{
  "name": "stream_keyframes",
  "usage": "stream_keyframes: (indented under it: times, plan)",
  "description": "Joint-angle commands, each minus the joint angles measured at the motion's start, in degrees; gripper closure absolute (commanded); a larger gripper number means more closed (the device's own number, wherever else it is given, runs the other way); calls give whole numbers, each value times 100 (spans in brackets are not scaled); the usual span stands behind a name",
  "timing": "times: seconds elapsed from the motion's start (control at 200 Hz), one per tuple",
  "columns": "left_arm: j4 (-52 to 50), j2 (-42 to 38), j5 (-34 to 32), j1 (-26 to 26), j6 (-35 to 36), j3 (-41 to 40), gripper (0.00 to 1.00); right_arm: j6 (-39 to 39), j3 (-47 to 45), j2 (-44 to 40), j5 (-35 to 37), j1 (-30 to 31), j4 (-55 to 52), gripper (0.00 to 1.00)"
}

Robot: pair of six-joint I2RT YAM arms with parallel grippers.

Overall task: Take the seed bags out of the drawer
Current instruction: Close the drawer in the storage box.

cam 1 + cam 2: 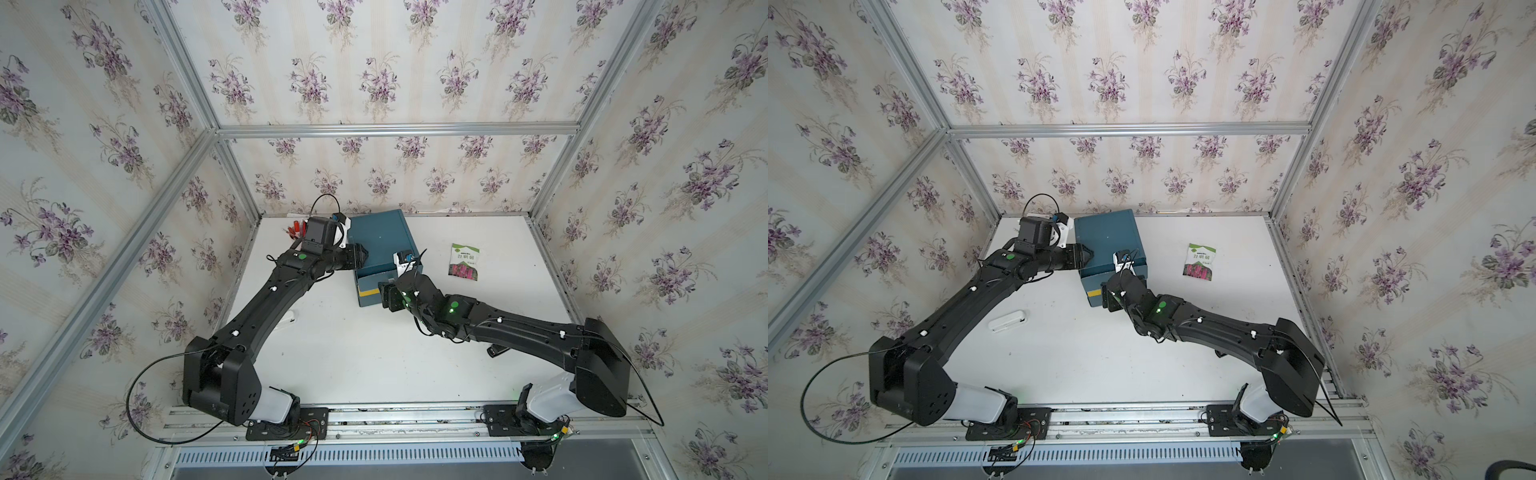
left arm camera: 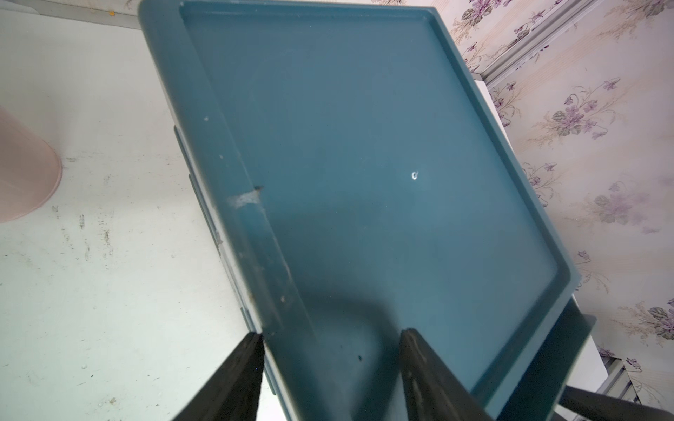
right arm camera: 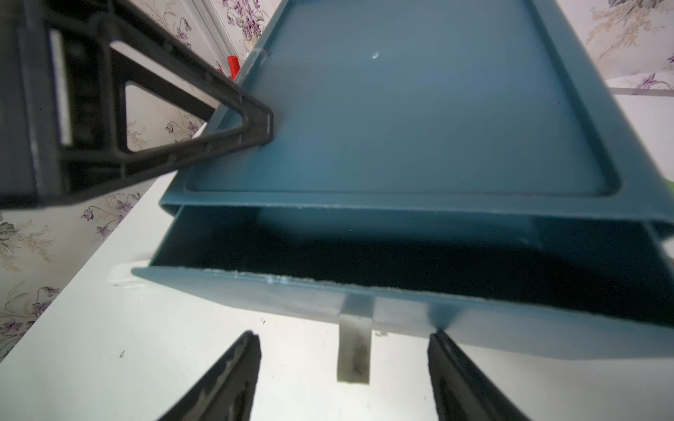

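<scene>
Bimanual rig at a white bench (image 1: 374,365), shown in both top views and in the two wrist views.

**Box.** A blue box (image 1: 380,237) stands toward the back of the bench, between the two arms. Its flat top has a raised rim. Its upper drawer (image 3: 328,295) is pulled partly out toward the robot. The inside of the drawer lies in deep shadow, so its contents cannot be told.

**Left hand.** The left hand (image 2: 332,333) is open and holds nothing. It reaches the box from the robot's left. Its fingers (image 2: 237,375) stand wide apart over that edge of the top, one at the outer side of the rim and one over the top panel. In the right wrist view one fingertip appears to rest on the top, just inside the rim.

**Right hand.** The right hand (image 3: 344,333) is open and empty, high over the bench just in front of the drawer. A pale tab (image 3: 353,350) hangs from the drawer front and lies between the two fingers (image 3: 459,379), touching neither.

**Seed bag.** One seed bag (image 1: 464,262), white and green with red flowers, lies flat on the bench to the robot's right of the box. It is apart from the box and clear of both arms.

**Other items.** A white oblong case (image 1: 1007,321) lies on the bench beside the left forearm. Red items (image 1: 296,228) stand behind the left wrist, near the back wall.
</scene>
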Motion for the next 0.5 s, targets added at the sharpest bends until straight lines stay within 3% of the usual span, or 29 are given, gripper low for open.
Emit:
stream_keyframes:
  times: [0.0, 0.495]
  plan:
    - [-1020, 65, -197, -6, 96, -55, 38, -140, 73, 125, -51, -83, 476, 24]
    - [-1054, 83, -195, -7, 113, -17, 38, -118, 54, 298, -216, -339, 825, 22]
